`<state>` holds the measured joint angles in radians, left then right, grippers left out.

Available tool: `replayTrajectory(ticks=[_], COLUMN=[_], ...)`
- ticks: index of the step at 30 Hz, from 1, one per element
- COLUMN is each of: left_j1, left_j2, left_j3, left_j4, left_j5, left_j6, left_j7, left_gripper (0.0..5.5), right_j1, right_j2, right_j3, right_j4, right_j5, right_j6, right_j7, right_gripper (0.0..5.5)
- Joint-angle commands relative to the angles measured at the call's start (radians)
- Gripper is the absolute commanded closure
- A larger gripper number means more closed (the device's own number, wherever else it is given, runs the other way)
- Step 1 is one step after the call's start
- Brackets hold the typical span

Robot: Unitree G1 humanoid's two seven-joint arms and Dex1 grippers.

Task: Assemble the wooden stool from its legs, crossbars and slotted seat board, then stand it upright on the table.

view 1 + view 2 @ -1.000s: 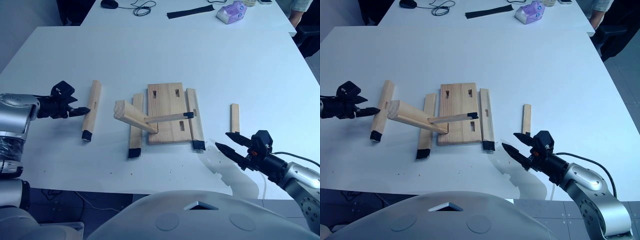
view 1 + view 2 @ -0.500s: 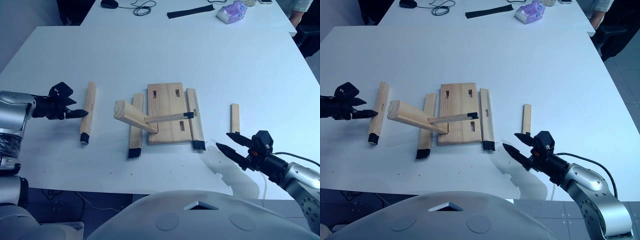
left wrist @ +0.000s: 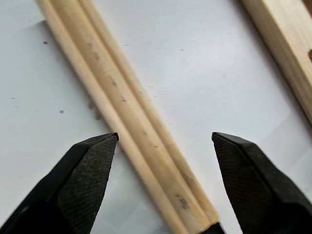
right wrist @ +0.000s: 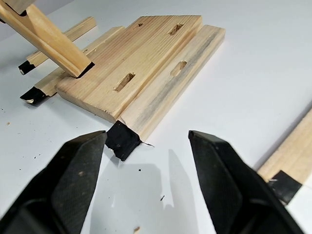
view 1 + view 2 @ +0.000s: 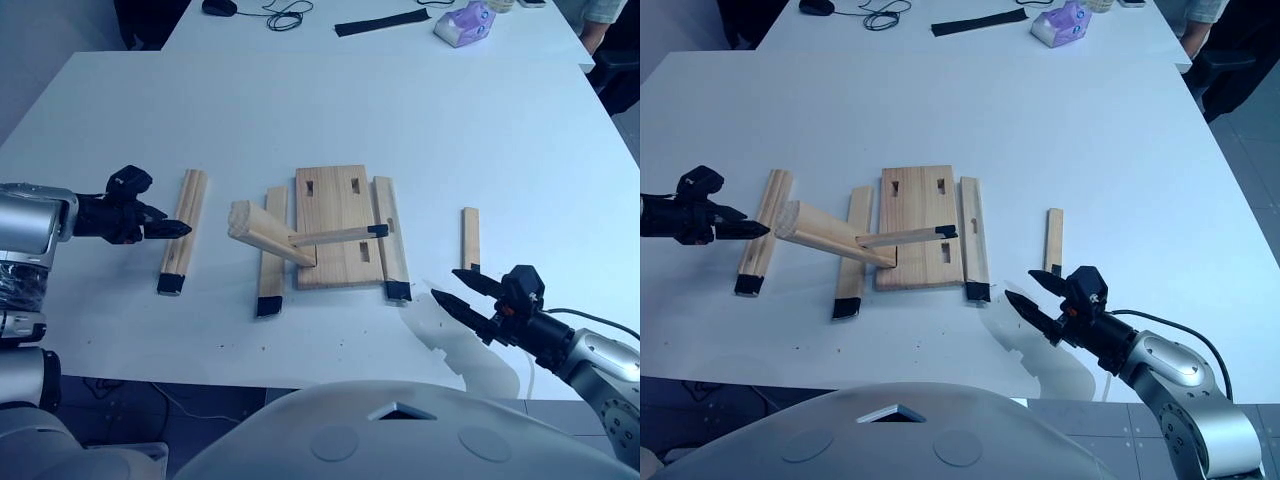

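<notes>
Where the table (image 5: 300,110) shows at mid-left, the left gripper (image 5: 168,228) hangs partly open, its fingers (image 3: 92,161) either side of the left leg (image 5: 180,235) and gripping nothing. At centre, a tilted leg (image 5: 262,231) props its black-capped end on the seat board (image 5: 335,205), above a flat leg (image 5: 270,262) lying along the board's left edge. A thin bar (image 5: 335,236) crosses the board. The right leg (image 5: 390,240) lies against its right edge, and a short bar (image 5: 468,237) lies apart, farther right. At lower right, the right gripper (image 5: 445,282) gapes empty near the right leg's black cap.
</notes>
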<state>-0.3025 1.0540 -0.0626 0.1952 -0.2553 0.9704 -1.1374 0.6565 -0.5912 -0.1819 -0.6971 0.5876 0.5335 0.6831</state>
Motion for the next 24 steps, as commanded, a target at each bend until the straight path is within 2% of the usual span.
replayTrajectory(ticks=[1,12,24], left_j1=[0.089,0.177,0.201], left_j2=[0.035,-0.004,0.017], left_j3=[0.037,0.118,0.103], left_j4=[-0.079,-0.216,-0.195], left_j5=[-0.031,-0.064,-0.043], left_j6=[0.047,0.119,0.030], left_j7=[0.011,0.158,0.186], left_gripper=[1.93,1.93,1.93], right_j1=[0.004,0.025,0.042], right_j2=[0.002,0.012,0.020], right_j3=[0.002,0.022,0.029], right_j4=[-0.010,-0.007,-0.017], right_j5=[-0.007,-0.030,-0.039], right_j6=[-0.009,-0.034,-0.042], right_j7=[-0.006,-0.018,-0.028], right_gripper=[2.41,2.41,2.41])
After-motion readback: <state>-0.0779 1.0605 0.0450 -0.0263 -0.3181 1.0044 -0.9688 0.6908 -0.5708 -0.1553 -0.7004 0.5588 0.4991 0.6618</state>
